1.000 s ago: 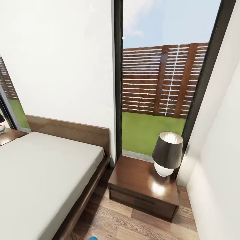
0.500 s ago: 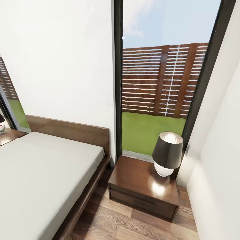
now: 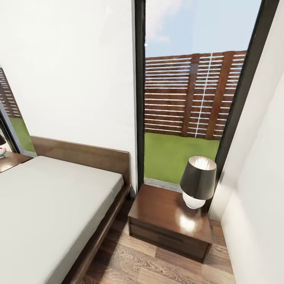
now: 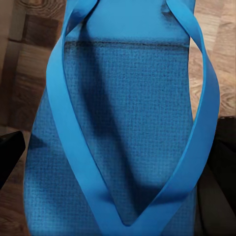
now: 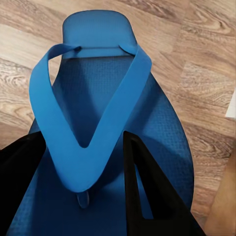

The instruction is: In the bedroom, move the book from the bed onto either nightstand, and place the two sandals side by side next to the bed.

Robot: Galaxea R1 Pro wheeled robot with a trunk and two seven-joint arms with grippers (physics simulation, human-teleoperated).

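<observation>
Up close, the left wrist view looks onto a bright blue sandal [image 4: 123, 128]: a flat sole with a fine woven texture and a smooth V-shaped strap whose two arms meet in a point. It lies over the wood-plank floor [image 4: 29, 64]. Dark bits of the left gripper [image 4: 110, 162] show at both edges of the picture, one finger [image 4: 9, 150] on one side and a dark mass on the other, with the sandal between them; whether they are pressing on it I cannot tell.

The right wrist view shows the other sandal [image 5: 105, 123], the same blue, with its rounded end, the same dimpled sole and a V strap fixed at a toe post. Planks of the floor [image 5: 196, 64] lie around it. The right gripper [image 5: 86, 187] has one black finger [image 5: 142, 187] lying across the sole just outside the strap and the other at the sandal's outer edge, so the sole and strap sit between them; I cannot tell whether they are clamped.

From the head, the bed [image 3: 47, 205] has a dark wood frame and pale mattress, and just beside it stands a nightstand [image 3: 169, 225] bearing a lamp [image 3: 197, 181].
</observation>
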